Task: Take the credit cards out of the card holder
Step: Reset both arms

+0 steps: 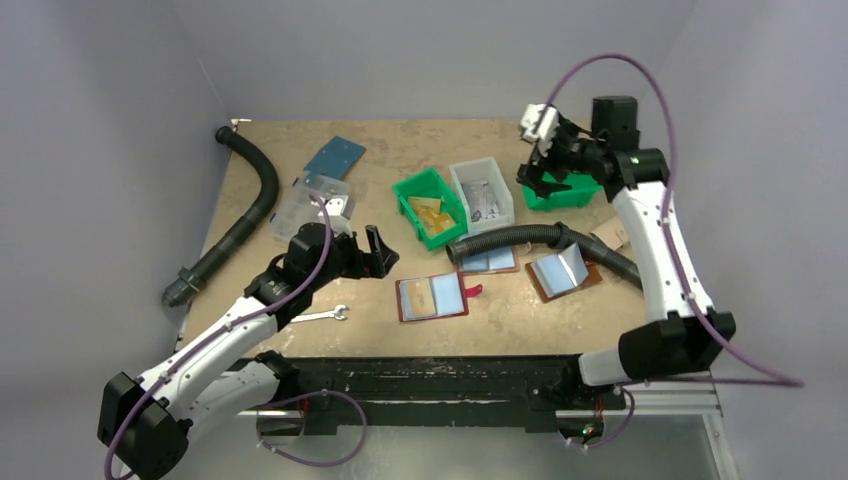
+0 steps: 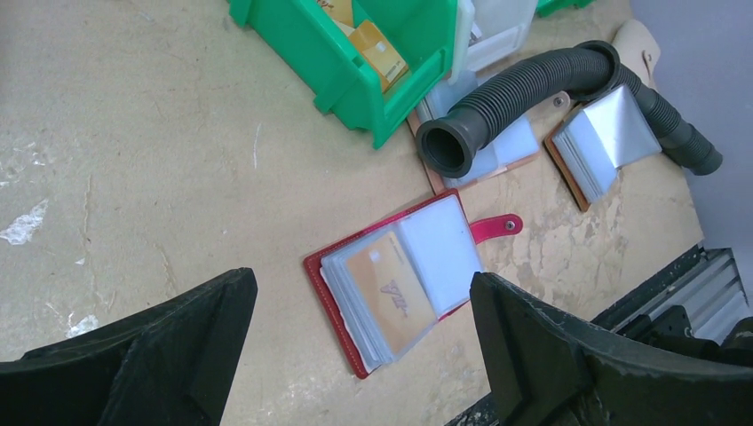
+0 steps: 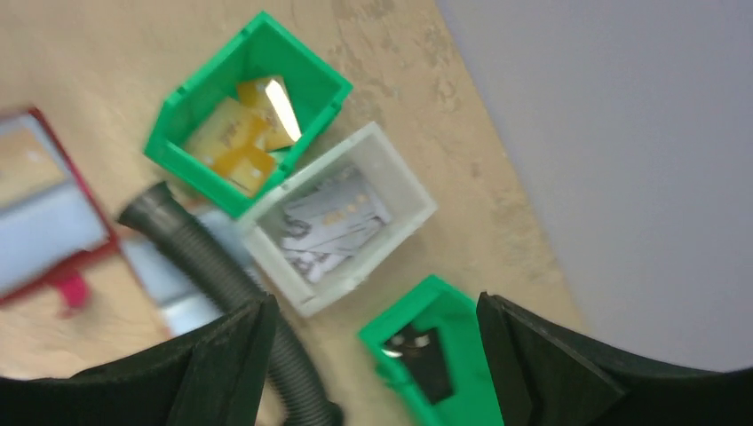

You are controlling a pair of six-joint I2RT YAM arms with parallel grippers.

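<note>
The dark red card holder (image 1: 432, 297) lies open on the table in front of the arms, its red tab (image 2: 495, 228) pointing right. A tan-orange credit card (image 2: 391, 288) shows through its left pocket, and the right page (image 2: 441, 248) looks pale blue-grey. My left gripper (image 2: 360, 302) hovers open above and just left of the holder (image 2: 333, 293), touching nothing. Far back on the right, my right gripper (image 1: 545, 183) hangs open and empty over a small green bin (image 3: 444, 346). The holder's edge (image 3: 35, 213) shows at the left of the right wrist view.
A green bin (image 1: 430, 205) of yellow-orange bits and a white bin (image 1: 482, 192) stand behind the holder. A corrugated hose (image 1: 530, 238) lies across two brown folders (image 1: 565, 272). A wrench (image 1: 325, 315), a second black hose (image 1: 250, 200) and a clear box (image 1: 310, 200) lie at the left.
</note>
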